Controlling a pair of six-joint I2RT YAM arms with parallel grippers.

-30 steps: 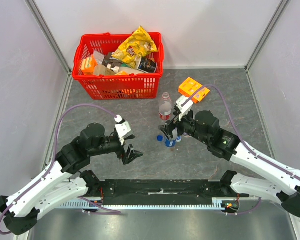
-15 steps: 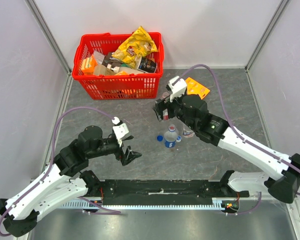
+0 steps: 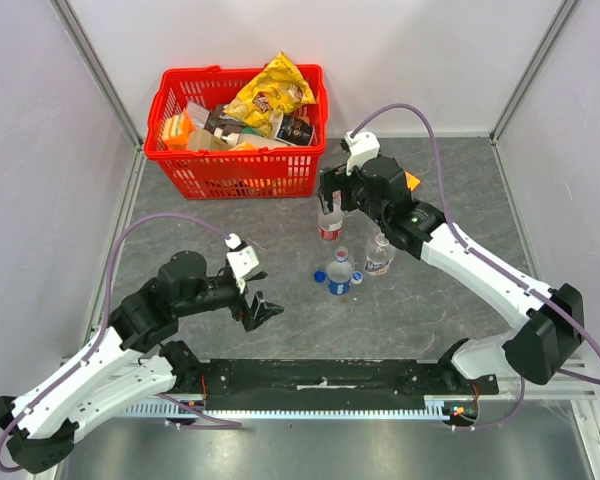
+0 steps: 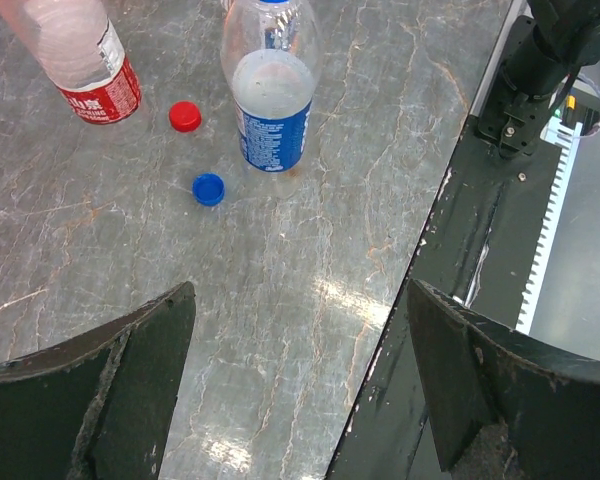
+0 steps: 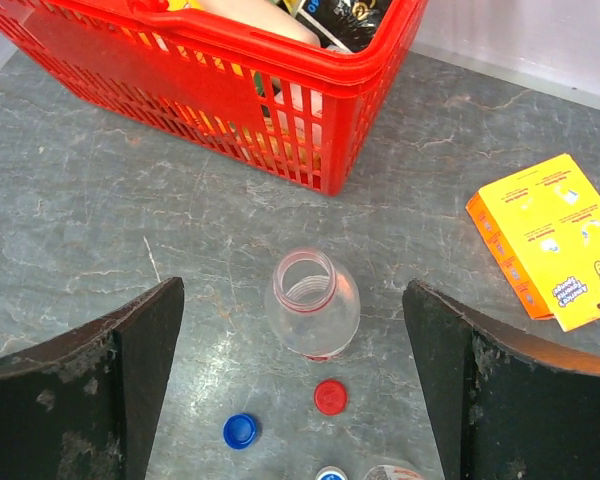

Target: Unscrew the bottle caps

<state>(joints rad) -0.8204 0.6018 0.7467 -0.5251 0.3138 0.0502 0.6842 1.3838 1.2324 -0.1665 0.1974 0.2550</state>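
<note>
Grey table (image 3: 470, 180): right fingers (image 5: 292, 288), spread empty, have swung over the red-labelled bottle (image 5: 312, 310), already uncapped. Red cap (image 5: 330, 397) and blue cap (image 5: 240, 430) lie beside it, and the nearby plain bottle (image 3: 378, 255) is uncapped too. Left fingers (image 4: 300, 290) hang spread.

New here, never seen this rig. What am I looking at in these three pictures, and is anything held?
Two robot arms stand at the near edge of the table, each with a two-finger gripper. One picture looks down from above; the other two come from wrist cameras, so the dark shapes at their sides are fingers. On the table: a red basket of groceries, an orange box, a red-labelled bottle, a blue-labelled bottle, a plain bottle, a loose red cap and blue cap. The right gripper hangs open above the uncapped red-labelled bottle. The left gripper is open too, off to the side. Nothing is held.
</note>
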